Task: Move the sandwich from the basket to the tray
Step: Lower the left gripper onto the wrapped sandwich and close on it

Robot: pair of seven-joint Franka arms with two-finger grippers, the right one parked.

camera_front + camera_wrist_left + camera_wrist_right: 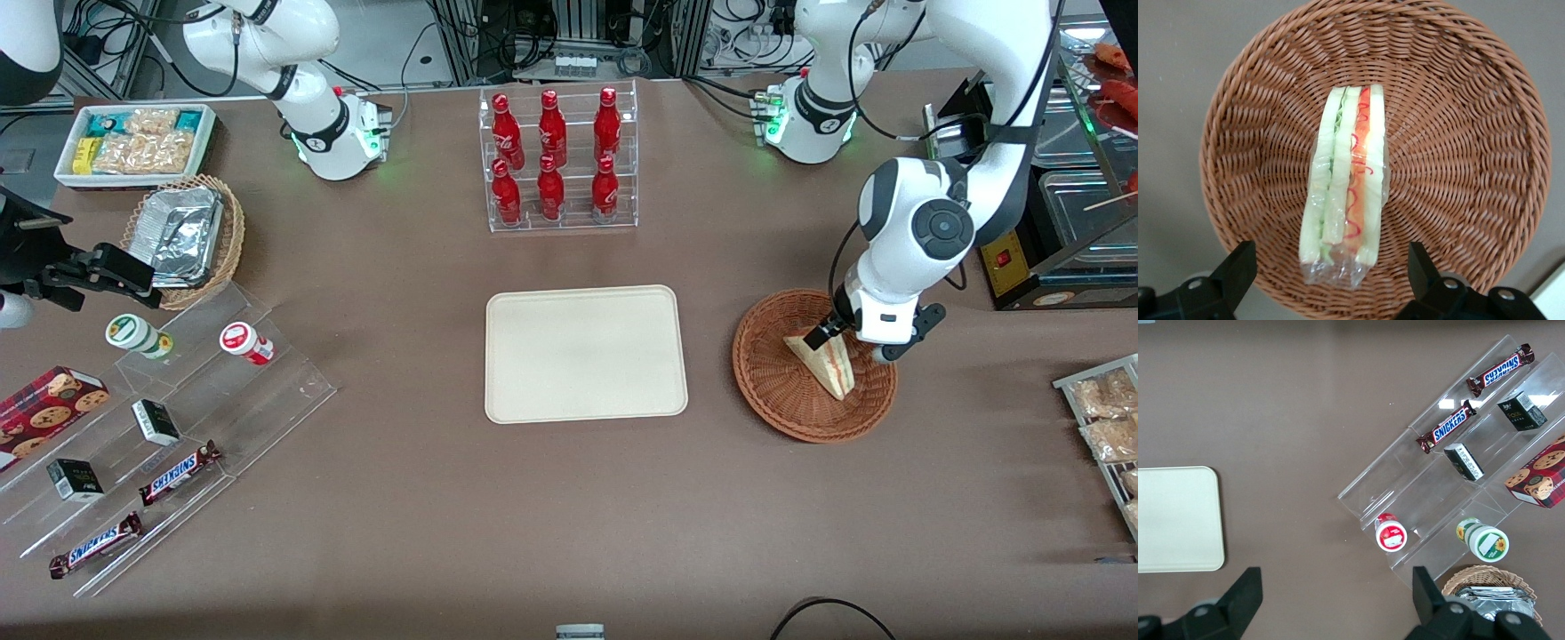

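The sandwich (pixel 829 364), a wrapped wedge of pale bread with red and green filling, lies in the round reddish-brown basket (pixel 794 425). My gripper (pixel 832 334) hangs low over the basket, at the sandwich's end farther from the front camera. In the left wrist view the gripper (pixel 1328 261) is open, its black fingers (pixel 1237 272) standing either side of the sandwich's (pixel 1345 187) wrapped end without touching it. The basket's woven wall (pixel 1471 133) rings the sandwich. The cream tray (pixel 587 351) lies flat beside the basket, toward the parked arm's end, with nothing on it.
A clear rack of red bottles (pixel 556 160) stands farther from the front camera than the tray. A black appliance (pixel 1040 258) sits close to the basket at the working arm's end. A clear stepped stand (pixel 169 427) with snacks and a tan basket of foil containers (pixel 187 236) lie toward the parked arm's end.
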